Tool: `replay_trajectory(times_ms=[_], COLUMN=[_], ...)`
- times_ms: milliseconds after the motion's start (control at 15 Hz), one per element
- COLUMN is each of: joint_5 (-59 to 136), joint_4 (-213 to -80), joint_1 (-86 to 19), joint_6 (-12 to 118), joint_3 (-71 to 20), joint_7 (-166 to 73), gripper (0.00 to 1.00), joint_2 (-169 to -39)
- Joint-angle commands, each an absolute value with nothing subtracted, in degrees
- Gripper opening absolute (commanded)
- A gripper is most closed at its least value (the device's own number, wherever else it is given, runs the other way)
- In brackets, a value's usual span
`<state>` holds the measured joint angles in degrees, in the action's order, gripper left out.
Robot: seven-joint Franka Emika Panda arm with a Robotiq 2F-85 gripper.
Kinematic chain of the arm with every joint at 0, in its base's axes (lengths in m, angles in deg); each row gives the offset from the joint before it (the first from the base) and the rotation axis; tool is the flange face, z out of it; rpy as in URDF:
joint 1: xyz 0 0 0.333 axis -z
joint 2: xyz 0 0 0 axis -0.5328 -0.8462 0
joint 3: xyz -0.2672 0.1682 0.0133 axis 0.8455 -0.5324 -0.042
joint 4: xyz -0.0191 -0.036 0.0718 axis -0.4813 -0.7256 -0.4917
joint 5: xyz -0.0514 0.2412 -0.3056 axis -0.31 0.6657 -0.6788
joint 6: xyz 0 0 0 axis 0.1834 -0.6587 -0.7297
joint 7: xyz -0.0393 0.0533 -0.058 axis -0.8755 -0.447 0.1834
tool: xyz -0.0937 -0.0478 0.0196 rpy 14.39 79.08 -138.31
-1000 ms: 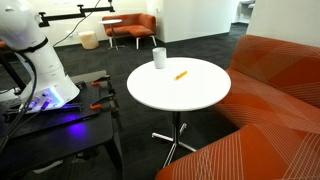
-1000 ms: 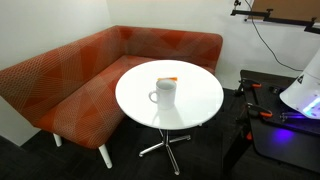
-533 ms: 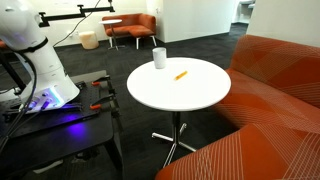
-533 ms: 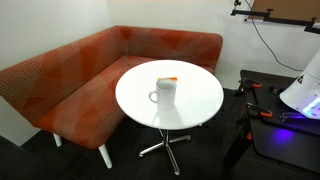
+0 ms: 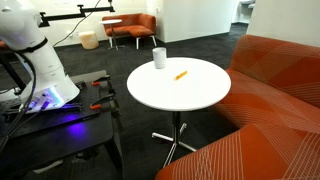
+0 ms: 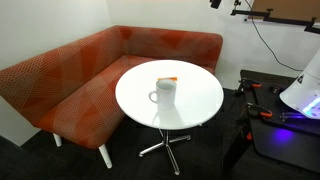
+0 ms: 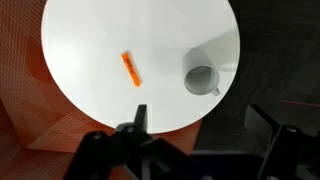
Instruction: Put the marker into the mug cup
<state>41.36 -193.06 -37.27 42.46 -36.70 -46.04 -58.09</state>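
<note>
The orange marker (image 7: pixel 131 69) lies flat on the round white table (image 7: pixel 90 40), left of the white mug cup (image 7: pixel 202 79), which stands upright with its handle to the lower right. In both exterior views the marker (image 5: pixel 181 74) (image 6: pixel 172 79) lies a short way from the mug (image 5: pixel 159 57) (image 6: pixel 164 92). My gripper (image 7: pixel 200 125) hangs high above the table's edge, open and empty. Its two dark fingers (image 7: pixel 140 115) stand wide apart at the bottom of the wrist view.
An orange corner sofa (image 6: pixel 70 75) wraps around the table (image 5: pixel 200 95). The robot's white base (image 5: pixel 25 50) stands on a black cart (image 5: pixel 60 125) beside the table. An orange armchair (image 5: pixel 130 28) and a beige stool (image 5: pixel 88 40) stand far back.
A dark part has come into the top edge of an exterior view above the table. The marker and the mug have not moved.
</note>
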Motion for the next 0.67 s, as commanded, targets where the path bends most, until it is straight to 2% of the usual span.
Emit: replay_trajectory(times_ms=[0,600], joint_5=[40.43,41.17], joint_4=[-193.25,-191.97], joint_1=[-36.11,-35.29], joint_6=[47.55,57.35], joint_3=[-33.19,-26.24], joint_7=[-51.33,-65.68], gripper=[1.00,1.00], joint_2=[-61.84,-72.46])
